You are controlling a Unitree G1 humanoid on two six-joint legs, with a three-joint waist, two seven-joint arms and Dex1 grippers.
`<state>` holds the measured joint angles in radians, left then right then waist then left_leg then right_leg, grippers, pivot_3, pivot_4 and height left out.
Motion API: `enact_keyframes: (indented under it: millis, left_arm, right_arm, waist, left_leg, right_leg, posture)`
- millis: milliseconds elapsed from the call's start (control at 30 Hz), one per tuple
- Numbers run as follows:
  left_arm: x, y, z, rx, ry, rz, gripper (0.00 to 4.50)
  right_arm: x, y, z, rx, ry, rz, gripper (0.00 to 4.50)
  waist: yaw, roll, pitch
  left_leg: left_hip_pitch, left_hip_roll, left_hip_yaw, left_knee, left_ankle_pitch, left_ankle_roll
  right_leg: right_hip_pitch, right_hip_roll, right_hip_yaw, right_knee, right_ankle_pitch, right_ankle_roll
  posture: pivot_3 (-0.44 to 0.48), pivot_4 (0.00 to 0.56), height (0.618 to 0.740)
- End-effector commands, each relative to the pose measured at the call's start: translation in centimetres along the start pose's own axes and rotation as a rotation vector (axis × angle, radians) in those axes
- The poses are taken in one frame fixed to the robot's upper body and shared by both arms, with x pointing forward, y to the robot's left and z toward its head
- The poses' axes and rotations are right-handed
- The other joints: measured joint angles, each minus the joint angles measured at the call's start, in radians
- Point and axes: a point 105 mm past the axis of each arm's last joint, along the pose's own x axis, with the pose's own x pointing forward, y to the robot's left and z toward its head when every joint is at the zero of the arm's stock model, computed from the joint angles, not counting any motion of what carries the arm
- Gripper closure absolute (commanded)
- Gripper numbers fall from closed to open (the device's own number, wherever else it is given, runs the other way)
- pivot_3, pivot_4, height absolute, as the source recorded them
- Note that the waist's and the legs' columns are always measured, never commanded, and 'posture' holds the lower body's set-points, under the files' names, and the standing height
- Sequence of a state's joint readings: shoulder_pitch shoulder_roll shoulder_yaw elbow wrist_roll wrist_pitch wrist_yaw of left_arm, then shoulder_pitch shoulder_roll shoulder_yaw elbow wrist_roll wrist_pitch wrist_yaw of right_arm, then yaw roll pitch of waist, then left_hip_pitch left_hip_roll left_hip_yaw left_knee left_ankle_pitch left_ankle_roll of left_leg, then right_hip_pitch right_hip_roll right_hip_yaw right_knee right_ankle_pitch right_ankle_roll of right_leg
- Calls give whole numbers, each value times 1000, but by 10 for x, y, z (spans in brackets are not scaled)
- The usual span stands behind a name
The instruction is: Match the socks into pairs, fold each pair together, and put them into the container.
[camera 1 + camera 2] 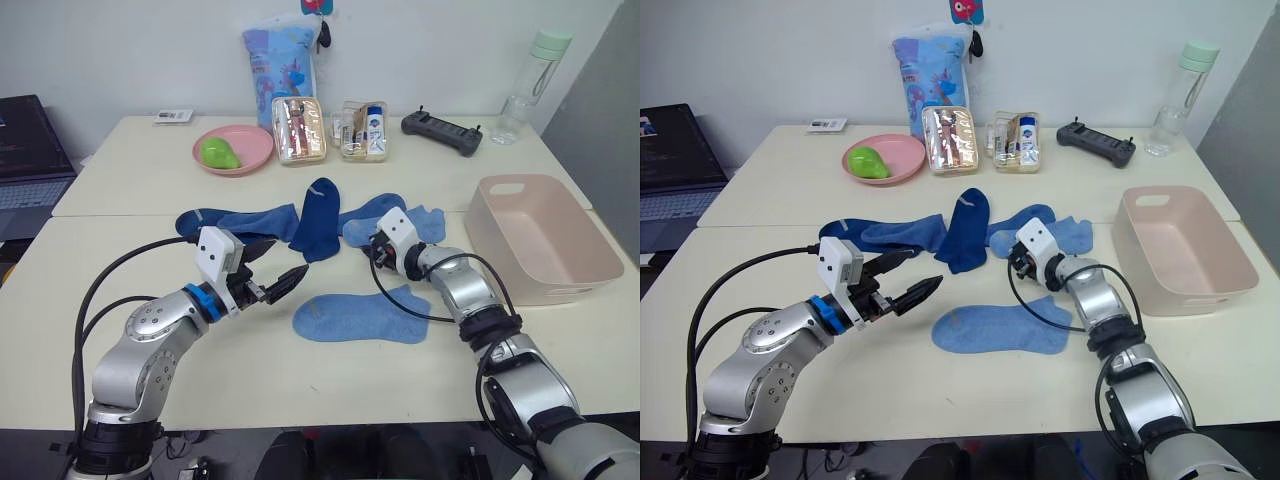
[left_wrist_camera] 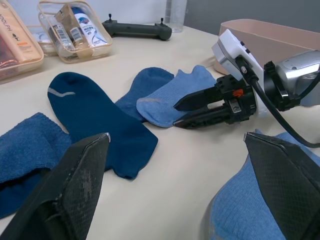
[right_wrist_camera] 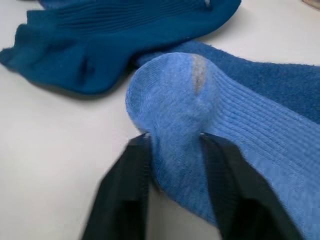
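the right wrist view shows what the head views hide: the right gripper [image 3: 172, 175] is closing its two black fingers on the ribbed toe of a light blue knit sock [image 3: 200, 115]. the left gripper [image 1: 268, 270] hovers with fingers spread wide. six soft socks are countable: one light blue sock [image 1: 362, 314] flat alone near the bench's front edge, five clustered mid-bench. the pale pink rounded plastic tub [image 1: 590, 268] sits at the bench's right edge.

White wall [image 1: 120, 50], two cream tables [image 1: 120, 160], grey panel [image 1: 600, 90]
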<state>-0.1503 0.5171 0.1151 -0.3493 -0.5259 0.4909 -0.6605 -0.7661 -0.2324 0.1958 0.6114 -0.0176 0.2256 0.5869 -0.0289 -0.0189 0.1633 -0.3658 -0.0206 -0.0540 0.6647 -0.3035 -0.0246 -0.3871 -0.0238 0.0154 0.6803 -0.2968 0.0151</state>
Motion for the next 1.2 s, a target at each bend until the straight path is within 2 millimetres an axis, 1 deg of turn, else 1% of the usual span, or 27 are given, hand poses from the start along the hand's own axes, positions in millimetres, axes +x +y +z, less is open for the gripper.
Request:
enact_keyframes:
  millis: [33,67,133,233,367,467,533,600,700,800,933,1033,1133,1167,1200]
  left_arm:
    - [1,-7,12,40,-48,-12,0]
    - [1,-7,12,39,-49,-11,0]
    - [-1,-8,11,35,-44,-13,0]
    - [-5,-10,6,29,-20,-25,0]
    - [-11,-10,2,5,0,-29,0]
    - [-19,-2,2,-84,8,-23,0]
    - [-21,2,5,-141,-1,-21,0]
    - [-21,2,6,-171,-9,-22,0]
    - [-17,4,5,-214,-22,-10,0]
    - [-12,5,-2,-239,-13,3,0]
    - [-7,1,-8,-257,-7,-3,0]
    - [0,-10,-16,-283,9,-32,0]
    - [5,-18,-22,-307,31,-56,604]
    - [6,-19,-22,-306,30,-58,870]
    - [6,-20,-23,-312,31,-61,1263]
  right_arm:
    - [-4,-9,16,-11,-64,-16,4285]
    - [-5,-10,16,-3,-68,-14,4453]
    - [-9,-13,22,-3,-89,-7,4453]
    - [-17,-8,28,-15,-111,55,4453]
    - [-30,16,37,-33,-134,201,4453]
    - [-44,36,49,-46,-157,307,4453]
    - [-49,42,53,-56,-159,331,4453]
    - [-52,47,54,-60,-157,343,4453]
    - [-58,66,55,-58,-156,401,4453]
    - [-64,82,50,-45,-142,440,4453]
    - [-67,91,45,-39,-129,449,4453]
    - [-68,95,45,-27,-132,447,4453]
    - [-68,97,47,-26,-132,451,4500]
    - [-68,98,47,-27,-131,453,4500]
    - [-69,98,47,-28,-131,456,4500]
  waist:
    - [0,0,0]
    - [0,0,0]
    - [0,0,0]
    - [0,0,0]
    - [0,0,0]
    - [0,0,0]
    - [0,0,0]
    - [0,0,0]
    - [2,0,0]
    - [2,0,0]
    - [2,0,0]
    - [2,0,0]
    - [2,0,0]
    - [2,0,0]
    - [2,0,0]
  left_leg:
    - [0,0,0,0,0,0]
    - [0,0,0,0,0,0]
    - [0,0,0,0,0,0]
    - [0,0,0,0,0,0]
    - [0,0,0,0,0,0]
    - [0,0,0,0,0,0]
    - [0,0,-1,0,0,0]
    - [0,0,-1,0,0,0]
    - [0,0,-1,0,0,0]
    - [0,0,-1,0,0,0]
    - [0,0,-1,0,0,0]
    - [0,0,-1,0,0,0]
    - [0,0,-1,0,0,0]
    - [0,0,-1,0,0,0]
    - [0,0,-1,0,0,0]
  right_leg:
    - [0,0,0,0,0,0]
    - [0,0,0,0,0,0]
    - [0,0,0,0,0,0]
    - [0,0,0,0,0,0]
    - [0,0,0,0,0,0]
    - [0,0,0,0,0,0]
    - [0,0,0,0,0,0]
    - [0,0,-1,0,0,0]
    - [0,0,-1,0,0,0]
    - [0,0,-1,-1,0,0]
    - [0,0,0,-1,0,0]
    - [0,0,-1,0,0,0]
    - [0,0,-1,0,0,0]
    - [0,0,0,0,0,0]
    - [0,0,0,0,0,0]
  posture:
    - [0,150,740]
    - [0,150,740]
    - [0,150,740]
    - [0,150,740]
    - [0,150,740]
    - [0,150,740]
    - [0,150,740]
    - [0,150,740]
    - [0,150,740]
    - [0,150,740]
    - [0,150,740]
    - [0,150,740]
    - [0,150,740]
    - [0,150,740]
    - [0,150,740]
